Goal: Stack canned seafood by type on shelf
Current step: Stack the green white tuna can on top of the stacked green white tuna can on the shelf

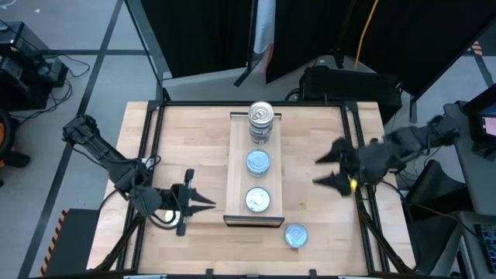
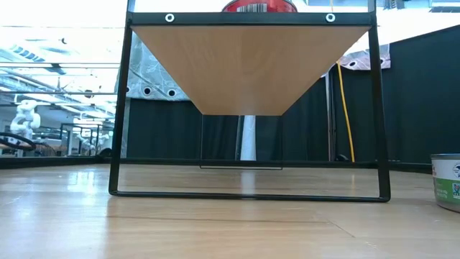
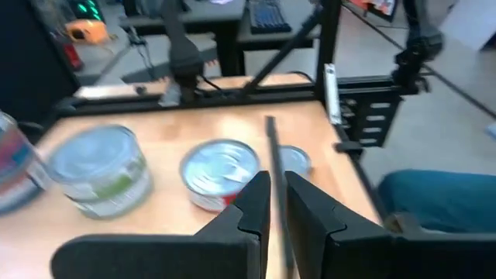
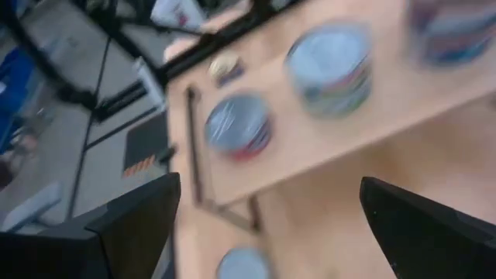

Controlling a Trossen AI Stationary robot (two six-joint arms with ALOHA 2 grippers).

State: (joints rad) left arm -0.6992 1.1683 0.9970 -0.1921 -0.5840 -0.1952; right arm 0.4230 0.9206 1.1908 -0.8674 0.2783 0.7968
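The shelf (image 1: 237, 167), a narrow light-wood board, stands raised on a dark frame in the table's middle. On it sit a stack of tins (image 1: 261, 122) at the far end, a blue-topped tin (image 1: 258, 162) in the middle and a silver-topped tin (image 1: 257, 199) near the front. Another blue-topped tin (image 1: 296, 235) sits on the table by the shelf's near right corner. My left gripper (image 1: 205, 203) hangs nearly shut left of the shelf, pointing at it. My right gripper (image 1: 326, 168) hangs open and empty right of the shelf.
Dark frame rails (image 1: 152, 147) run along the table's left and right edges. In the low view the shelf (image 2: 248, 65) is seen from below on its dark legs, with the loose tin (image 2: 447, 180) at the right. Bare tabletop (image 1: 190, 139) lies on both sides of the shelf.
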